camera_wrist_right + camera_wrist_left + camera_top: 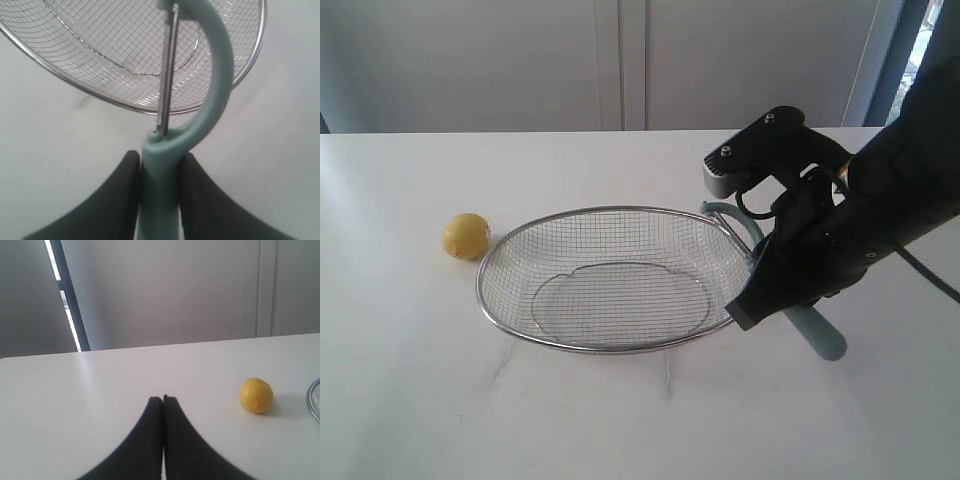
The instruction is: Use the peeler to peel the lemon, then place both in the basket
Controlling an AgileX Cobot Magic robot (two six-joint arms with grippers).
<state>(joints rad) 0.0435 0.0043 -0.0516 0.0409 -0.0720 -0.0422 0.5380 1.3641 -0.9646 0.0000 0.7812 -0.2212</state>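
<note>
The yellow lemon point(466, 236) lies on the white table just left of the wire mesh basket point(600, 348). My right gripper point(760, 290) is at the basket's right end, shut on the pale teal peeler point(820, 335). In the right wrist view the fingers point(125, 180) clamp the peeler point(220, 65) by its handle below the hooked head, whose blade reaches over the basket's rim point(112, 102). My left gripper point(163, 399) is shut and empty above the table, with the lemon point(256, 395) lying apart from it and the basket's rim point(312, 400) at the frame edge. The exterior view does not show the left gripper.
The white table point(620, 430) runs back to a pale wall. The right arm's dark body point(890, 200) reaches in from the right over the table.
</note>
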